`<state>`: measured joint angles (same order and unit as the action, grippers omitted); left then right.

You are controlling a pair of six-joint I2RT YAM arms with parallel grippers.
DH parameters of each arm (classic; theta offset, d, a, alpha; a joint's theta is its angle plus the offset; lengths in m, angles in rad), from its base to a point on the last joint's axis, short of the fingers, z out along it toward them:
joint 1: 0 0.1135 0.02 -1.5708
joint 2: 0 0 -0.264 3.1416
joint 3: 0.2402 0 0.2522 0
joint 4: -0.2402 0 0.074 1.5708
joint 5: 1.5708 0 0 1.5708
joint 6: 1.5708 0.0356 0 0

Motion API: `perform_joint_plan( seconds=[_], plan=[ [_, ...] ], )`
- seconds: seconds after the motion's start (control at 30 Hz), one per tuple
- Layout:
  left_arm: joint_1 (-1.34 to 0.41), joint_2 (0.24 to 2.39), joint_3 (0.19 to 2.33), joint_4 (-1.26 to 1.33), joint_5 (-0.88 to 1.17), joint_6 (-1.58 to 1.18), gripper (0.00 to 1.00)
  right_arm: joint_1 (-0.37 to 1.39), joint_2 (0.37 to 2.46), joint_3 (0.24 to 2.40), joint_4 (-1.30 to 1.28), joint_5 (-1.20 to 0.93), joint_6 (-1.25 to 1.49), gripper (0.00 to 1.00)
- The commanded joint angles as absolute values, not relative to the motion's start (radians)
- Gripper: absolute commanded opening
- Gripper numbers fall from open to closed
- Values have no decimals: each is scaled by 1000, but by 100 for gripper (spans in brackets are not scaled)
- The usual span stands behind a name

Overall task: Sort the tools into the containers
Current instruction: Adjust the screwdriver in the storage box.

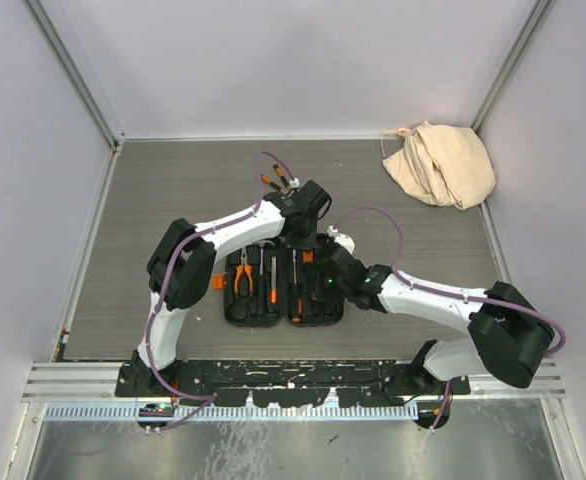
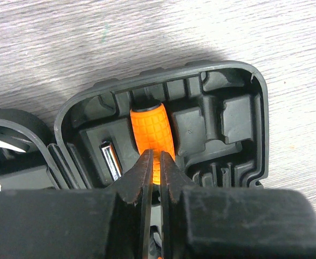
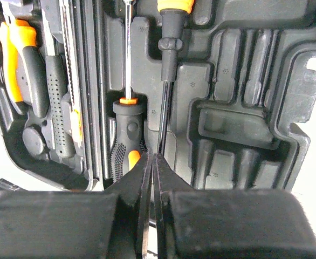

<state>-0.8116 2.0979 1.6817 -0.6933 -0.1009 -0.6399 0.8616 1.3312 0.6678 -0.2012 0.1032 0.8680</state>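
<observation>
Over the open case, the left tool is pinched together above an orange handle, and the right tool is pinched together at a screwdriver shaft.

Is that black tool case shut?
No, the tool case lies open flat, with pliers showing in its slots.

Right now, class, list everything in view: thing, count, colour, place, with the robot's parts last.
case: one, black, open, table centre
pliers: one, orange-handled, case's left half
dark tool: one, black, right of pliers
screwdrivers: two, black-orange, case's right half
loose items: count unclear, orange-black, behind case
bag: one, beige, far right corner
table: one, grey, under everything
arms: two, white-black, near edge
left gripper: one, black, shut, over orange handle
right gripper: one, black, shut, at screwdriver shaft
</observation>
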Motion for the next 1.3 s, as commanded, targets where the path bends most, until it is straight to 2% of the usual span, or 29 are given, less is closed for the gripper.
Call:
perform_joint_plan(
  seconds=[0.0,0.6,0.8,1.27],
  plan=[
    [-815,2107,1684,-695,-112,-646,8,881,1339,686,-236,130,886,10],
    [-816,2111,1680,-690,-108,-652,7,896,1329,612,-223,133,935,8],
    [-816,2112,1676,-688,-103,-657,6,896,1347,589,-207,129,972,1],
    [-816,2094,1657,-686,-102,-667,6,896,1420,555,-246,172,1026,1]
  ],
)
